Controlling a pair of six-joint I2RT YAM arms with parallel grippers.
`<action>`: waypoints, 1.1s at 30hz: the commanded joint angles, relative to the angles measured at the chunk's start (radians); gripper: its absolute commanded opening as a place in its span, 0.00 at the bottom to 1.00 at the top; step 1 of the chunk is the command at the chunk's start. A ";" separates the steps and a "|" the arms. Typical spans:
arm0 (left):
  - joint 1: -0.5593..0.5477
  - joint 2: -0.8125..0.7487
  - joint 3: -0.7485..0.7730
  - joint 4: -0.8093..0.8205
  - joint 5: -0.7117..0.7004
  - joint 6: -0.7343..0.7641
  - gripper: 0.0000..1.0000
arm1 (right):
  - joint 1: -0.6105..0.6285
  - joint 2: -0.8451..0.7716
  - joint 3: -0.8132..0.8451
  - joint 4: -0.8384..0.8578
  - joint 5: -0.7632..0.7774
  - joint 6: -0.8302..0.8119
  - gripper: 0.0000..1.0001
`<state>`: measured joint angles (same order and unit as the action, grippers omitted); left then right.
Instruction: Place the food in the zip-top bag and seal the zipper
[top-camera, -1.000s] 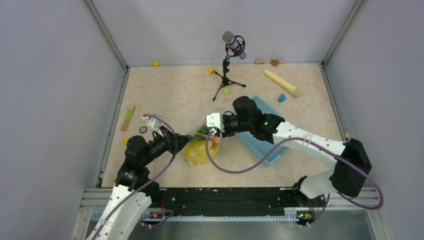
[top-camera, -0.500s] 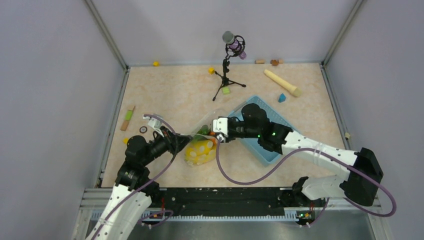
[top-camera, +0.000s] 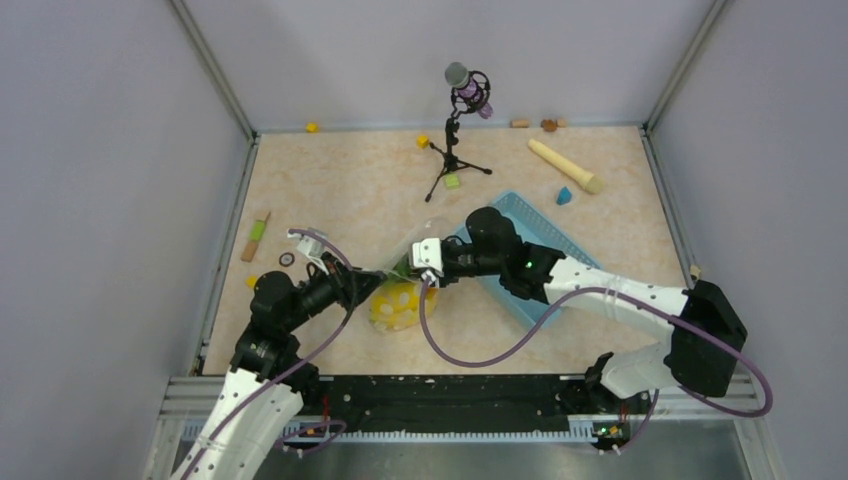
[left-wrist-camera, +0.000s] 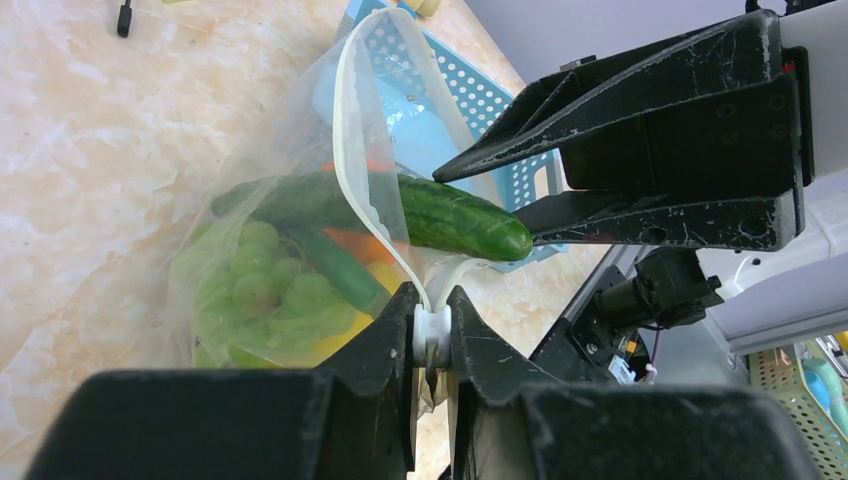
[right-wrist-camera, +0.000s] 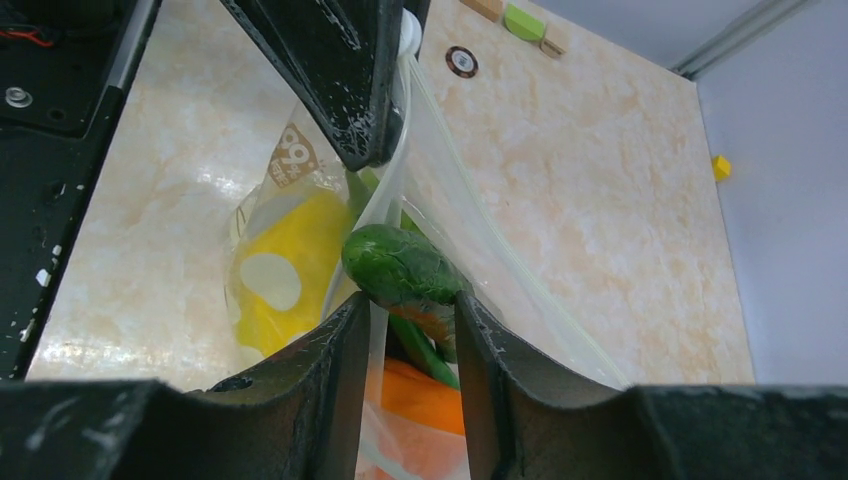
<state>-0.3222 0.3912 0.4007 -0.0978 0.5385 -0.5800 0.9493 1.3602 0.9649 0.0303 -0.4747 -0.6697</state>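
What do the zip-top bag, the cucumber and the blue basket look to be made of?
The zip-top bag: thin, soft, clear plastic film, glossy; it wrinkles and shows its contents. The cucumber: probably moulded plastic or rubber, with shiny dark green skin and highlights; which one is unclear. The basket: rigid light blue plastic, perforated with regular holes.

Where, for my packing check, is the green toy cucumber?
Left wrist view, centre: green toy cucumber half inside the clear plastic zip-top bag, free end at the right gripper.
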 joint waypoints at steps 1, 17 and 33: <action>-0.009 0.013 0.017 0.075 0.030 0.008 0.00 | 0.020 0.009 0.051 0.042 -0.083 -0.027 0.37; -0.024 0.001 0.016 0.076 0.049 0.018 0.00 | 0.041 0.126 0.175 -0.027 -0.128 -0.057 0.05; -0.025 -0.004 0.055 0.047 -0.002 0.023 0.00 | 0.065 0.036 0.235 -0.341 0.309 -0.021 0.00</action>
<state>-0.3431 0.3843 0.4007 -0.0940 0.5514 -0.5724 0.9890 1.4010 1.0969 -0.1272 -0.2935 -0.6544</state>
